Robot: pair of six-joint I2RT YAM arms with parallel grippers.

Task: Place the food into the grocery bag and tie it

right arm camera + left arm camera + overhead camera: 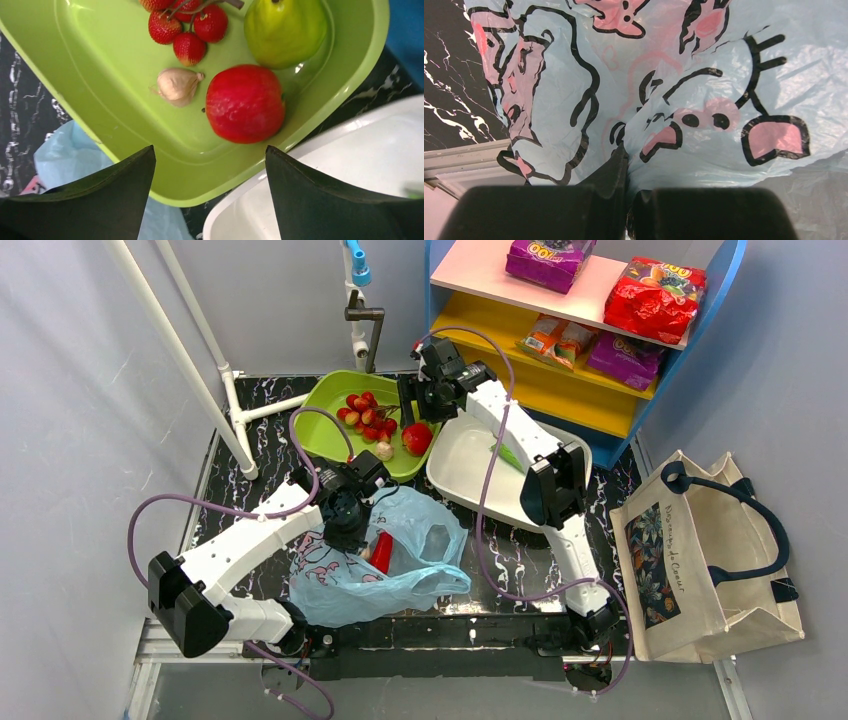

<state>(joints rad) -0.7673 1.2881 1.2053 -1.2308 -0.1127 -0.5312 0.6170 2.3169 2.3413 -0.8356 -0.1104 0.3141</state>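
black marble desk [520, 560], grocery bag [345, 590] at 7 o'clock, green tray [318, 435] at 12, left end effector [625, 167] pressed together pinching bag film, right end effector [209, 150] spread above round red fruit [245, 102] in tray, long red pepper [381, 552] in bag, berry cluster [365, 415] mid-tray

Grey walls [60, 390], black marbled table [525, 560], blue shelf unit [730, 275] (pink and yellow boards), white pipe frame [177, 350]
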